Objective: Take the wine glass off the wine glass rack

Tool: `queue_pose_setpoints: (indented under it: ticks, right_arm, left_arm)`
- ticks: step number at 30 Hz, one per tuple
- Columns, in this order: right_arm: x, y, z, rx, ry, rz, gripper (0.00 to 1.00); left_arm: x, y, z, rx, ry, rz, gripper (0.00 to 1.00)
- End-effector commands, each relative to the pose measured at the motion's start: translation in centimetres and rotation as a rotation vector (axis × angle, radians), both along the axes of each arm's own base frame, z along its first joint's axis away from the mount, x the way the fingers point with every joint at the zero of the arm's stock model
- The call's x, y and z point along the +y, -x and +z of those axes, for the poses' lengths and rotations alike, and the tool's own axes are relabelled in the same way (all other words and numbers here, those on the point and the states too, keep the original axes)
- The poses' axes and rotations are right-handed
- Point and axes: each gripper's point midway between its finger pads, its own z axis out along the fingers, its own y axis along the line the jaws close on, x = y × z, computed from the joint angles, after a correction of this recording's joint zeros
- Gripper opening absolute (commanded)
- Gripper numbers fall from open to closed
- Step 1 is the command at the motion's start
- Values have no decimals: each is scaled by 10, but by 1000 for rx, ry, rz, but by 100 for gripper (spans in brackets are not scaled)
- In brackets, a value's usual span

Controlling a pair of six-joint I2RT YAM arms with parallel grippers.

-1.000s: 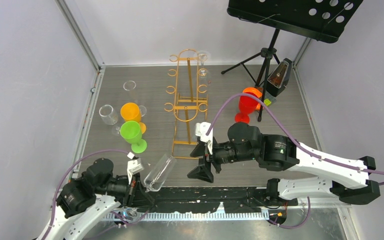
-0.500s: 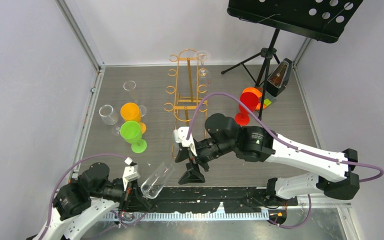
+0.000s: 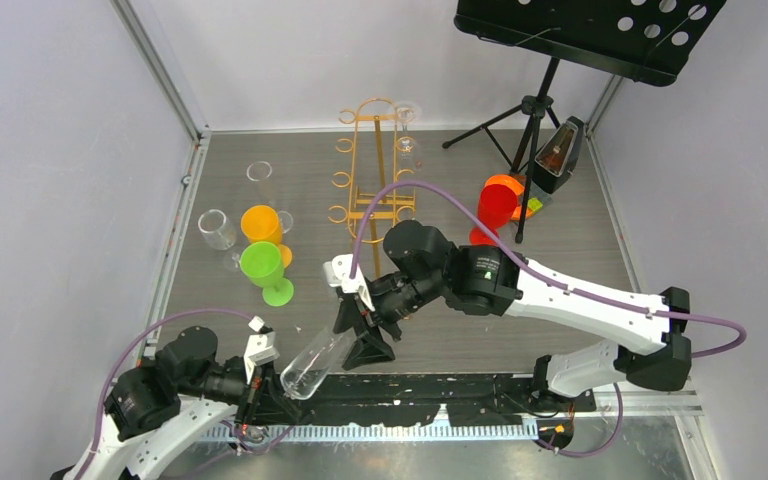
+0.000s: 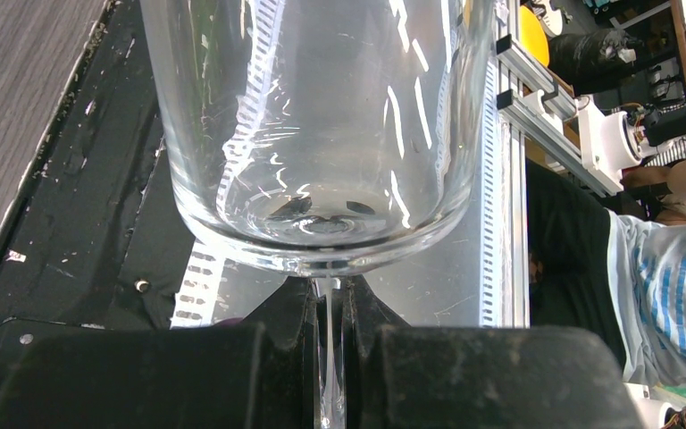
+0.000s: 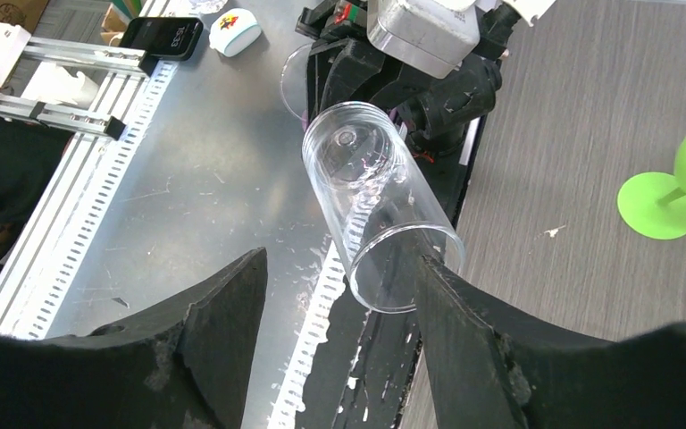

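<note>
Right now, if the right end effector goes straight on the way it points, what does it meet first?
The clear wine glass: its open rim lies between the open jaws of the right end effector, while the left end effector grips its stem. Beyond it, probably that left end effector, though depth is unclear.

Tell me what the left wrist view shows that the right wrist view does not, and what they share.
Only the left wrist view: the thin stem of the clear tall-bowled wine glass pinched in the shut left claw, and a person's blue-striped white shirt. Only the right wrist view: the open right claw flanking the glass's mouth, a lime-green plastic goblet, a flat black phone. Both: the glass's bowl.
</note>
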Motion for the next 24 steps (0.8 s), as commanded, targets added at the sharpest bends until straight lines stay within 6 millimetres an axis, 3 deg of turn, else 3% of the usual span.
queue_pose_setpoints:
  ticks: [1, 9, 16, 24]
  right_arm:
    - [5, 5, 24, 0, -71, 49, 66]
    - [9, 12, 15, 51, -47, 93, 45]
    - [14, 16, 13, 84, -56, 108, 38]
    - [15, 16, 11, 92, -64, 104, 7]
  left_arm:
    - [2, 3, 12, -89, 91, -23, 0]
    - [2, 2, 12, -92, 87, -16, 0]
    - [2, -1, 13, -98, 82, -1, 0]
    - [2, -4, 12, -94, 64, 14, 0]
